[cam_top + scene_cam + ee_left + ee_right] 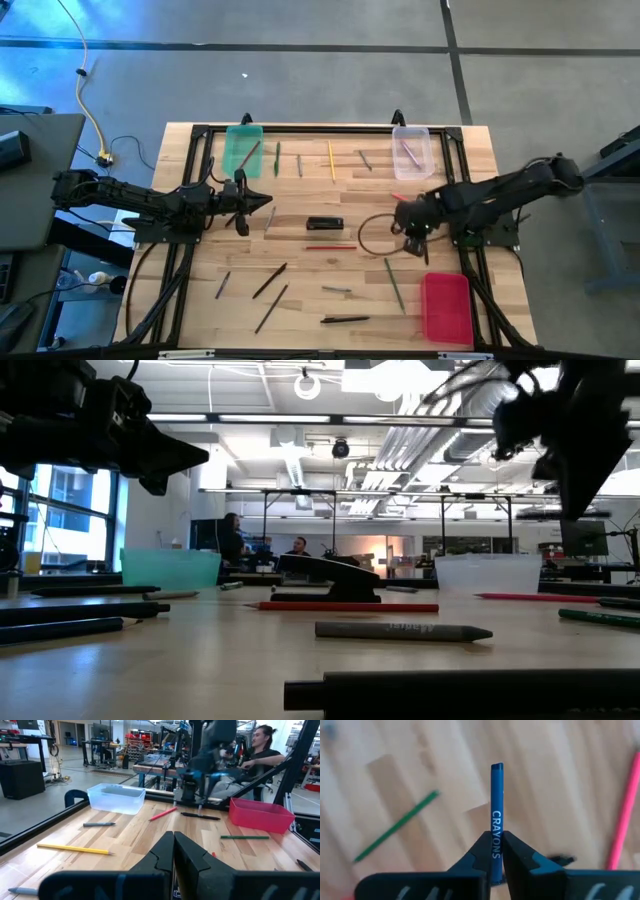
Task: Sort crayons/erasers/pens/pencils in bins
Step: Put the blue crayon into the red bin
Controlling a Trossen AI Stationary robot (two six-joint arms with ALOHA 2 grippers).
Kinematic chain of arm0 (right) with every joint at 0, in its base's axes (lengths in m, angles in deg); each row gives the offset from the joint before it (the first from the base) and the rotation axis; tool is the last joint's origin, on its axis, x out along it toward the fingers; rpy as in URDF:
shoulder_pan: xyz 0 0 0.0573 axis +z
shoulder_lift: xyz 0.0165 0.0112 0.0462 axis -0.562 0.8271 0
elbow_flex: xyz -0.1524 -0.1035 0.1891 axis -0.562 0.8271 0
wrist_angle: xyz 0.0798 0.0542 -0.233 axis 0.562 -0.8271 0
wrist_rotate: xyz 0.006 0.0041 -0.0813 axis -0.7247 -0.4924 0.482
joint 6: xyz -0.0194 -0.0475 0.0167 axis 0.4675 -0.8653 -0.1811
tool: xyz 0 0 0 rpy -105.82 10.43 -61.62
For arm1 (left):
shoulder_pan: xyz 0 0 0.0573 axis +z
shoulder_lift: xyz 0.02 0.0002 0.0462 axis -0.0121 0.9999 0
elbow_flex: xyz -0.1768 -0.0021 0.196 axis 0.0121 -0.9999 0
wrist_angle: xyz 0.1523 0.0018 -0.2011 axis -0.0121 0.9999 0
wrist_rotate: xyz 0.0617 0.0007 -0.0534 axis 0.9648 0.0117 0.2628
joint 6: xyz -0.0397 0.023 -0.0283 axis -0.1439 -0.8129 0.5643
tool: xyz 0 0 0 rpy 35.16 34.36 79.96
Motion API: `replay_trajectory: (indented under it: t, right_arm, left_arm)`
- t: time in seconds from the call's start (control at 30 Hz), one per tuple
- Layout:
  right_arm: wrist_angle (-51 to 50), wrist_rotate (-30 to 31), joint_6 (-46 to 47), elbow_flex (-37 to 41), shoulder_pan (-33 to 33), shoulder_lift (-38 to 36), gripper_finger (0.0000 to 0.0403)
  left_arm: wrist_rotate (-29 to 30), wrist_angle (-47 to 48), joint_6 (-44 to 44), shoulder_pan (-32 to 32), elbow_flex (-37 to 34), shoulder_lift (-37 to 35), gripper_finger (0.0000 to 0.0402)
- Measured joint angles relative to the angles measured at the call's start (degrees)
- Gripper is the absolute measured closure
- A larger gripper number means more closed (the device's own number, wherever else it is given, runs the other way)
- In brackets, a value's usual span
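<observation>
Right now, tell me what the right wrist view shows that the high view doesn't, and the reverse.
Only the right wrist view shows the right gripper shut on a blue crayon printed CRAYONS. Only the high view shows the green bin, clear bin, red bin and the shut left gripper. Both show the wooden table with a green pencil on it.

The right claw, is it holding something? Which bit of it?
Yes. The right claw pinches a blue crayon near one end, over the printed word; most of it sticks out past the tips. The left claw is shut and empty.
</observation>
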Motion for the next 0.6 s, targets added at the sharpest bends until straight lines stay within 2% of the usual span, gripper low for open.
replay_trajectory:
  t: [0.3, 0.47, 0.6]
  right_arm:
    - [-5.45, -1.86, 16.16, -7.86, 17.50, 3.69, 0.0383]
    - [-6.69, -5.54, 30.57, -8.91, 27.82, 3.84, 0.0383]
    - [-6.99, -6.15, 42.96, -8.91, 35.50, 4.17, 0.0383]
  left_arm:
    - [0.01, 0.04, 0.02, -0.01, 0.00, 0.00, 0.0401]
    - [0.00, 0.04, 0.02, -0.04, 0.00, 0.00, 0.0401]
    - [0.00, 0.05, 0.02, -0.04, 0.00, 0.00, 0.0401]
